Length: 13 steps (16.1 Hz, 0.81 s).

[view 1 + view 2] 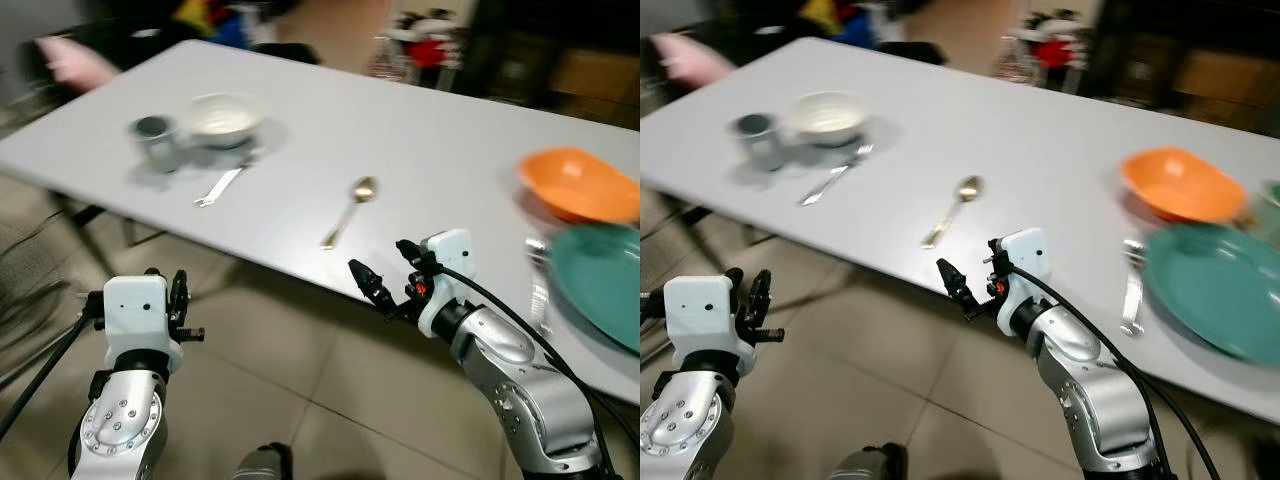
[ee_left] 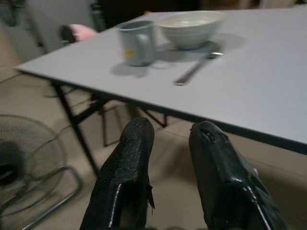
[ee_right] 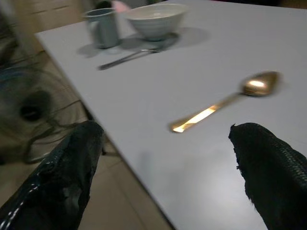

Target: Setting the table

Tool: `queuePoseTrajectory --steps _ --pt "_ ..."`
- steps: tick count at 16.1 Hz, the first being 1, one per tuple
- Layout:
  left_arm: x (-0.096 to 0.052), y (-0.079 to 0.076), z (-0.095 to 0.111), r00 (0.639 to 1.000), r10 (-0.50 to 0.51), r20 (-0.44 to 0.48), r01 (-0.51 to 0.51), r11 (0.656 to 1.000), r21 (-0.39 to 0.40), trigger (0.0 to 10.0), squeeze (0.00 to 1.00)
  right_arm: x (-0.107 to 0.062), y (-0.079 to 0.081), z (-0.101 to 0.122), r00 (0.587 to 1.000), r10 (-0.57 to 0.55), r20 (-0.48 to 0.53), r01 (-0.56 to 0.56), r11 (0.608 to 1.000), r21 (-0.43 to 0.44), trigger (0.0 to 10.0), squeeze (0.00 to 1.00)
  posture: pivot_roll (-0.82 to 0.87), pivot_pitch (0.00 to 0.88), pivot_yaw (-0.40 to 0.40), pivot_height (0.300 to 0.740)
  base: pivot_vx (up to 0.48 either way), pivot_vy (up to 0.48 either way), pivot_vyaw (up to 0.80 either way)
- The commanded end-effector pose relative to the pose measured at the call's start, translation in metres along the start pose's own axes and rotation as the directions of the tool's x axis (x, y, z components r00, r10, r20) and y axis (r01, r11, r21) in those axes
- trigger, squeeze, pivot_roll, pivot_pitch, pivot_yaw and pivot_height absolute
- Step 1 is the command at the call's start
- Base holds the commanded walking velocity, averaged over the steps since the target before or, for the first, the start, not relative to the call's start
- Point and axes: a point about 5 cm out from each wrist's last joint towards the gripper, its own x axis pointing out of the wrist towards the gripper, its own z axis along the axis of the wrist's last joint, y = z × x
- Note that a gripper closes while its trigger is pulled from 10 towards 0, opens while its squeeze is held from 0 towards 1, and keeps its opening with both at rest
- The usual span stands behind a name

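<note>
Table: the grey table [image 1: 420, 140] edge ran just ahead of the right gripper [image 1: 385, 272], tiled floor [image 1: 290, 350] open beneath.
Right gripper: fingers spread wide, empty.
Gold spoon: the gold spoon [image 3: 225, 101] lay just beyond them, near the edge.
Left gripper: the left gripper [image 2: 170, 158] hung low, fingers slightly parted, bowl [image 2: 191, 28] and mug [image 2: 136, 42] far ahead.

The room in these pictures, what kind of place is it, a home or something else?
Probably a dining area in a home. A long grey folding table stands on a tiled floor, laid with a white bowl, a mug, a gold spoon and plates. A floor fan stands beside it.
</note>
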Motion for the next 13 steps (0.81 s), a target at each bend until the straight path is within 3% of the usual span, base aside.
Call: queuePoseTrajectory --steps 1,4,13 --pt "0.0022 -0.0021 0.0056 1.000 0.000 0.010 -0.001 1.000 0.009 10.0 0.00 0.0011 -0.0016 0.0000 1.000 -0.002 0.003 0.002 1.000 -0.002 10.0 0.00 -0.07 0.000 0.028 0.740 0.000 0.000 0.80" --pt "0.0053 0.0005 0.0078 1.000 0.001 -0.007 -0.001 1.000 0.007 10.0 0.00 0.0049 -0.0002 -0.0003 1.000 0.006 0.003 -0.006 1.000 0.003 10.0 0.00 -0.07 0.000 0.033 0.740 0.000 0.000 0.80" --pt "0.0046 0.0044 0.0104 1.000 0.006 -0.021 -0.005 0.999 0.034 10.0 0.00 0.0108 -0.0009 -0.0019 0.999 -0.044 0.021 0.043 0.997 0.060 10.0 0.00 -0.05 0.000 0.019 0.740 0.000 0.320 0.80"
